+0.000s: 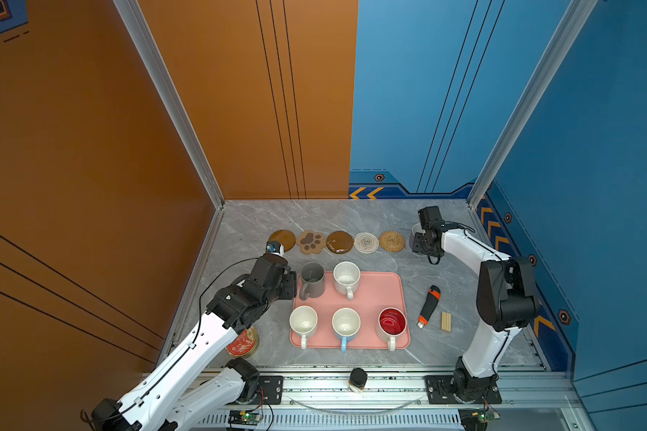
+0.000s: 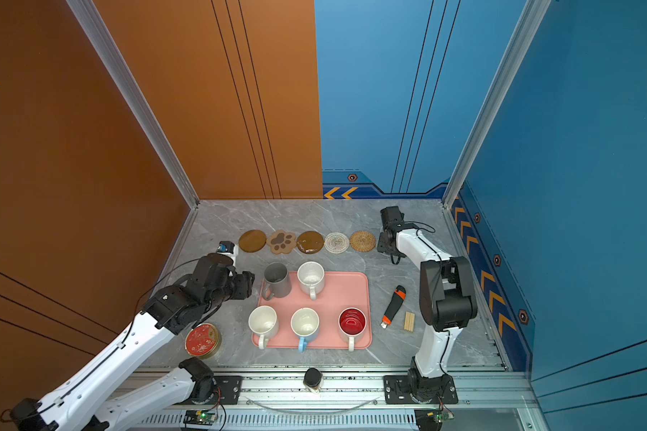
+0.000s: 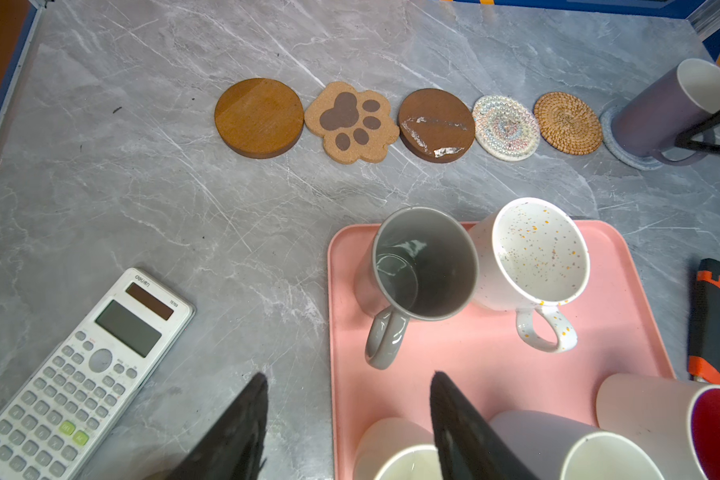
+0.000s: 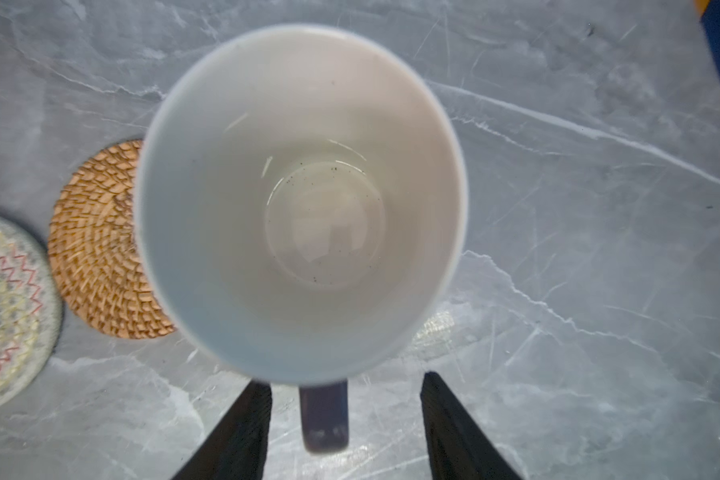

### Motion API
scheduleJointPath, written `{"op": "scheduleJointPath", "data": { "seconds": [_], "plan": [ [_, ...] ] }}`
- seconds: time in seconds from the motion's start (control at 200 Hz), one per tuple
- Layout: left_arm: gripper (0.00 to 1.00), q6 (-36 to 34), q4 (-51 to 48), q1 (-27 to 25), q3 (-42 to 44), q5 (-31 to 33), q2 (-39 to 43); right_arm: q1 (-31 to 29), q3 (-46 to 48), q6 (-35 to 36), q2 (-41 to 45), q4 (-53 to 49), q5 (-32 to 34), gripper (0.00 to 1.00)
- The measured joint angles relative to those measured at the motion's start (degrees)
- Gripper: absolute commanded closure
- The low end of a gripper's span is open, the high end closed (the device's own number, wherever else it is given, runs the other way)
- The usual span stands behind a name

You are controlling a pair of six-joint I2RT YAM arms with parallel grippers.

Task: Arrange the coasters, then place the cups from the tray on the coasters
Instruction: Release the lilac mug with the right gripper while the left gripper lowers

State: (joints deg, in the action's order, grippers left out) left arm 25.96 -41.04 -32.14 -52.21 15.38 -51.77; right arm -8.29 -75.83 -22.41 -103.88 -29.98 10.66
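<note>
Lavender cup (image 3: 657, 116), white inside, sits on grey-blue coaster (image 3: 622, 151); left gripper (image 3: 348, 376) and right gripper (image 4: 344, 380) gape.

Six coasters (image 3: 258, 118) lie behind the one pink tray (image 1: 381, 294). There are six mugs (image 1: 346, 278): five on the tray, one lavender mug (image 3: 661, 112) behind it. Near the tray are one red tin (image 2: 202, 340), one calculator (image 3: 80, 374), one box cutter (image 1: 428, 306) and one wood block (image 1: 445, 321).

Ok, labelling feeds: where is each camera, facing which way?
Top views: above the front rail, looking down at the tray; left arm, right arm show.
Left wrist: on its arm, facing coasters and tray; open left gripper shows.
Right wrist: on its arm, looking into the lavender cup; open right gripper shows.
Wrist views share the rattan coaster.
</note>
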Motion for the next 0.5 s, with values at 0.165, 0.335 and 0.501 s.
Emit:
{"op": "scheduleJointPath", "data": {
  "seconds": [0.165,0.335,0.501],
  "plan": [
    [0.36,-0.2,-1.2,0.0,0.0,0.5,0.0,-0.3,1.8,-0.5,7.9,-0.4,1.2,0.25],
    [0.30,-1.1,-1.6,0.0,0.0,-0.1,-0.7,-1.6,4.9,-1.2,16.2,-0.5,1.6,0.22],
    [0.27,-2.6,-1.9,-0.2,0.0,-2.8,-3.8,-4.1,9.1,-2.5,21.8,-0.9,1.5,0.22]
  ]
}}
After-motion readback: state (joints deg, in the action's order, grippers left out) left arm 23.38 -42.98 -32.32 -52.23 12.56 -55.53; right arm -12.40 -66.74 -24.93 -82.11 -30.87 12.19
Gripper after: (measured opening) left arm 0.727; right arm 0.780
